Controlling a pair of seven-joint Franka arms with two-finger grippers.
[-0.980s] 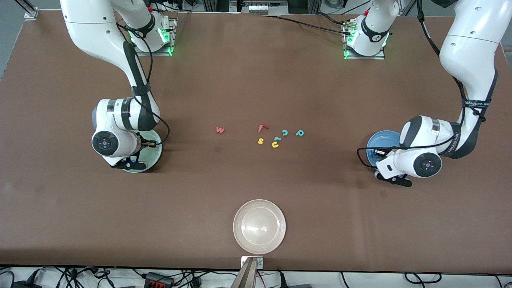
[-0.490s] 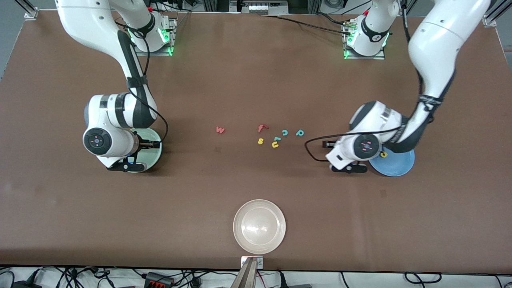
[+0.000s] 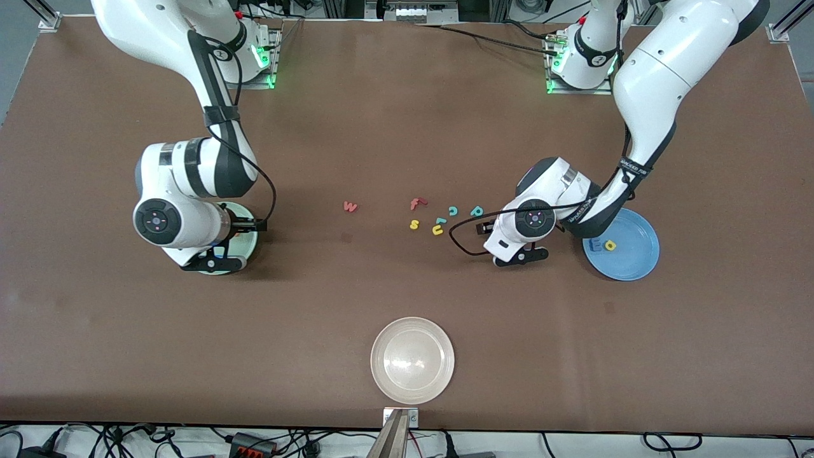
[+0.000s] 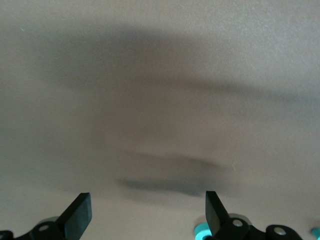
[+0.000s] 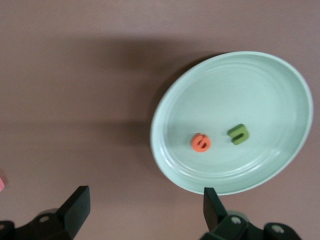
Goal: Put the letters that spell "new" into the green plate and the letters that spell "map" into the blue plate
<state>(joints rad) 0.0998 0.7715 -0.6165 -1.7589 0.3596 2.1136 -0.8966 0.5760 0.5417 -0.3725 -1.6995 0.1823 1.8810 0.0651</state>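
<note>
Two round shallow-rimmed plates hold part of the lettering. Round pale mint-green plate (image 5: 250, 100), at the right arm's end of the brown worktop (image 3: 381, 127): contains the olive-green foam n (image 5: 238, 134) and the orange foam e (image 5: 201, 142), lying flat, close together but apart, near the plate's middle; the n lies skewed, which way its arch opens is too small to tell. Round sky-blue plate (image 3: 626, 257), at the left arm's end: contains the blue foam m (image 3: 596, 243) and the yellow foam a (image 3: 610, 245), side by side, the m turned sideways so that it reads like an E.

Loose on the worktop, mid-way between the plates: pink-red foam w (image 3: 350, 206), set apart toward the right arm's end; teal foam p (image 3: 476, 210), at the cluster's edge toward the left arm's end, tilted off upright. Same cluster: red foam f (image 3: 416, 203), teal foam c (image 3: 453, 210), yellow foam s (image 3: 414, 224), yellow foam u (image 3: 438, 228).

Whitish clear round plate (image 3: 412, 360): nearest the front camera.

Right hand (image 5: 145, 207): over the edge of the green plate, fingers spread wide, holding nothing.

Left hand (image 4: 147, 212): over bare worktop between the teal p and the blue plate, fingers spread wide, holding nothing.
</note>
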